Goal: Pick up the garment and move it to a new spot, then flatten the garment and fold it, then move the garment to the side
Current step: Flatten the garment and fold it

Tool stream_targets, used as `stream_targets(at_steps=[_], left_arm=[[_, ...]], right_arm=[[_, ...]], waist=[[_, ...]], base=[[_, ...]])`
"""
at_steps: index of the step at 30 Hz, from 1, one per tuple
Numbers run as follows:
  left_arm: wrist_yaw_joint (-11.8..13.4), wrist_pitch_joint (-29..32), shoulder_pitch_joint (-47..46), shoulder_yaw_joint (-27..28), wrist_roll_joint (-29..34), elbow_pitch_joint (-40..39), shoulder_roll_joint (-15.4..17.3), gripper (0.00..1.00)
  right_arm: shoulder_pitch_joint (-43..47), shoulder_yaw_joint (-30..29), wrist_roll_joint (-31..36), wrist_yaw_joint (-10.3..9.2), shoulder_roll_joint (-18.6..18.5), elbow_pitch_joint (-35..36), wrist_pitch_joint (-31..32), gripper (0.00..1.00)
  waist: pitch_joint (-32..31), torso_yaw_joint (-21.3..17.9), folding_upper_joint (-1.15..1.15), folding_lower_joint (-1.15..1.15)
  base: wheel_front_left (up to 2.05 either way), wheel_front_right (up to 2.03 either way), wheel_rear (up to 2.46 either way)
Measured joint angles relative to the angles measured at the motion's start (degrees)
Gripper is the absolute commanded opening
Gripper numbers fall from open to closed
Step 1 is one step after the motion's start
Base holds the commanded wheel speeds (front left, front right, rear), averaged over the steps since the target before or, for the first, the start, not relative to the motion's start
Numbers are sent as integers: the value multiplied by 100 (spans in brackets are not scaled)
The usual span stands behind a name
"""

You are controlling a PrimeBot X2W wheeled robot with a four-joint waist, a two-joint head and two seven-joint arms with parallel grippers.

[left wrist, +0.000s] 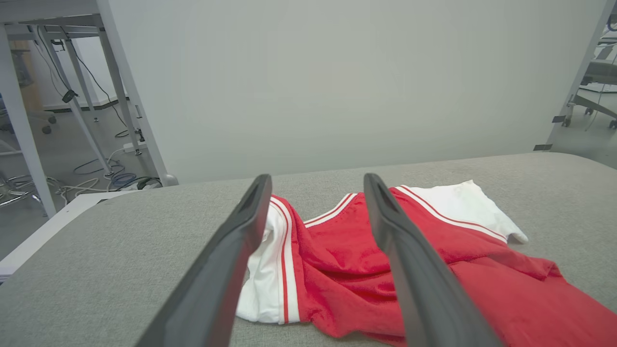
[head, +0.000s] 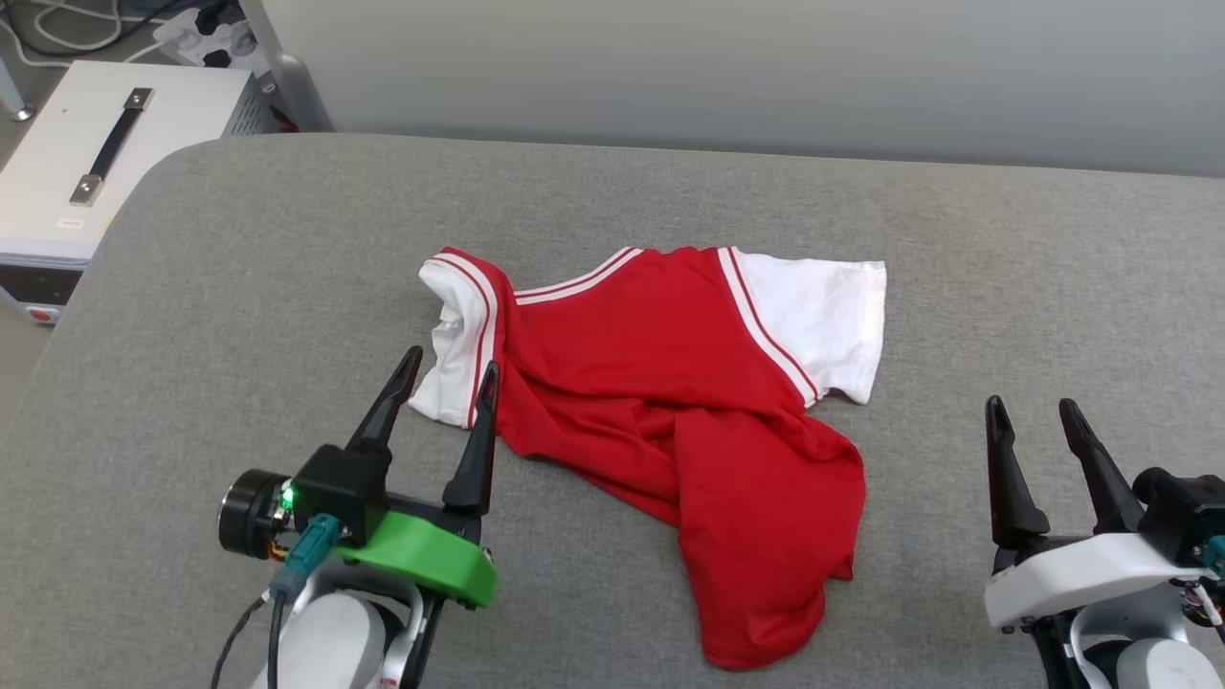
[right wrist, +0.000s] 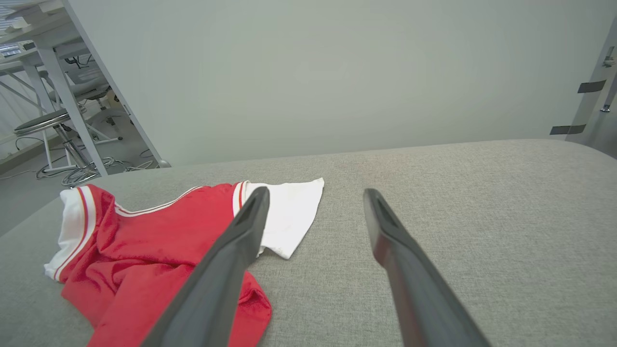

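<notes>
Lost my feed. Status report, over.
Left pincer open, tips by garment sleeve. Right pincer open, clear of cloth. Garment crumpled on grey pad, ungrasped. Nothing blocking.

Item counts, counter area

1 garment (head: 670,383) with 2 white sleeves (head: 823,316); 1 grey counter (head: 239,287) under it. 2 claws: left claw (head: 452,362) and right claw (head: 1032,407), 2 dark fingers (head: 388,407) each, 4 total. 1 white box (head: 57,163) off the counter's far-left corner, 1 black handle (head: 112,145) on top.
</notes>
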State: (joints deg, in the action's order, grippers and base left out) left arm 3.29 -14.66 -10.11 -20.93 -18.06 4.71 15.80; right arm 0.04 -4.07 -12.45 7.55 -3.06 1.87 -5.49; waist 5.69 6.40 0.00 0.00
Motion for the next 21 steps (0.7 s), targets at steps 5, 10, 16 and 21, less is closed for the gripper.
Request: stream_targets(at_steps=[5, 10, 16, 21], left_arm=[[-369, 0, 126, 274, 352, -188, -353, 100], [-682, 0, 96, 447, 639, -213, -668, 100], [-870, 0, 65, 654, 808, -218, -920, 100], [-969, 0, 34, 693, 850, -209, -1070, 100]], right_arm=[[-25, -3, 120, -1, -182, -18, 536, 100], [-502, 264, 86, 0, -739, -78, 1929, 100], [-1689, 611, -454, -2, -1258, -482, 4138, 100], [-2688, 826, -680, -2, -1494, -1211, 5545, 100]], waist=[[118, 98, 0, 0], [302, 304, 0, 0], [562, 608, 0, 0], [822, 872, 0, 0]], base=[[0, 0, 0], [0, 0, 0], [0, 0, 0], [0, 0, 0]])
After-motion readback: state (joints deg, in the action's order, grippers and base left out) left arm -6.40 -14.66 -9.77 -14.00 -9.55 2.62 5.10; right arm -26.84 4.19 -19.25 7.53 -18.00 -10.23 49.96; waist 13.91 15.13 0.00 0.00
